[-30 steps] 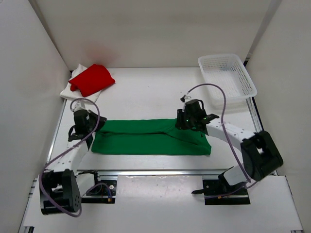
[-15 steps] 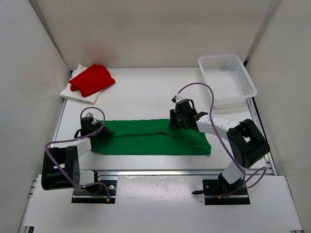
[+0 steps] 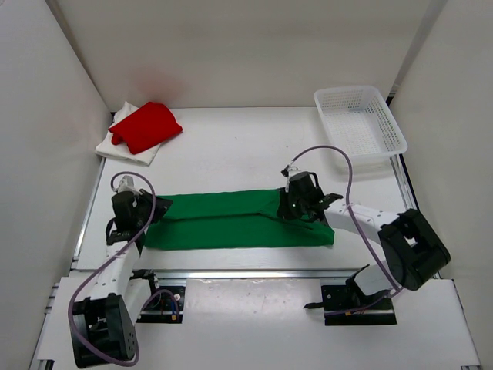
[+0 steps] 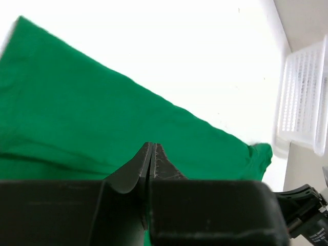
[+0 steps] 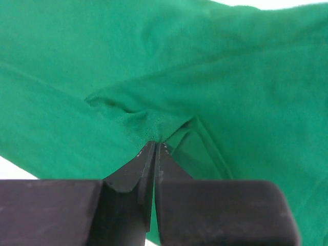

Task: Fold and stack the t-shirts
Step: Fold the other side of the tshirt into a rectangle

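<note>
A lab test booth: white panel walls [image 3: 231,54] enclosing a rail-edged table [image 3: 231,146].

The green t-shirt [image 3: 231,220] is presenting as matt, soft knit cloth. The basket [image 3: 347,89] is showing white plastic lattice. The worktop [image 3: 231,146] is showing smooth, matt white. The right tool [image 5: 155,146] is showing matt black fingers.

The white t-shirt [image 3: 114,146] is lying mostly hidden under the red t-shirt [image 3: 146,126], only its left and near edges showing. Right wrist view: the green t-shirt [image 5: 230,77] is running off the frame's sides, its near part disappearing behind the black body of the right pincer [image 5: 155,143]. Left wrist view: the basket [image 4: 302,102] is getting cut by the right edge, washed out and blurry. The left pincer [image 4: 152,146] is blocking the cloth below it; no cloth is caught between its fingers. Top view: both pincers' tips are showing too small to read.
</note>
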